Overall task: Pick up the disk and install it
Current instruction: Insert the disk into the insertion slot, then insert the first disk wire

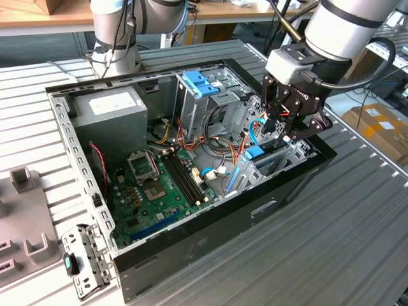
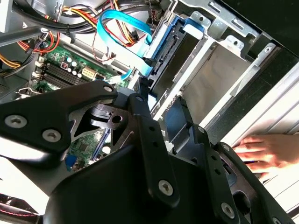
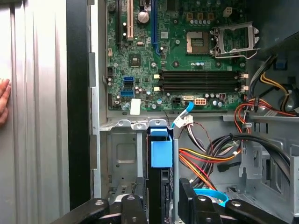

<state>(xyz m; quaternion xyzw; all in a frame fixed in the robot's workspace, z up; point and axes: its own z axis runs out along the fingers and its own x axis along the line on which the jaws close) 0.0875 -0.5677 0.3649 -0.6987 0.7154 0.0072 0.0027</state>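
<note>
Gripper (image 1: 281, 131) over open computer case (image 1: 210, 237)

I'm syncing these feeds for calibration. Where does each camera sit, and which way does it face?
Exterior view: off the arm, looking down into the open computer case; the arm and gripper reach in from the exterior view's right.
First wrist view: on the arm, looking straight down past the gripper at the disk and motherboard.
Second wrist view: on the arm, looking slantwise past the gripper's black body at the drive bay.
Shared: both wrist views show the motherboard and a person's hand outside the case.
</note>
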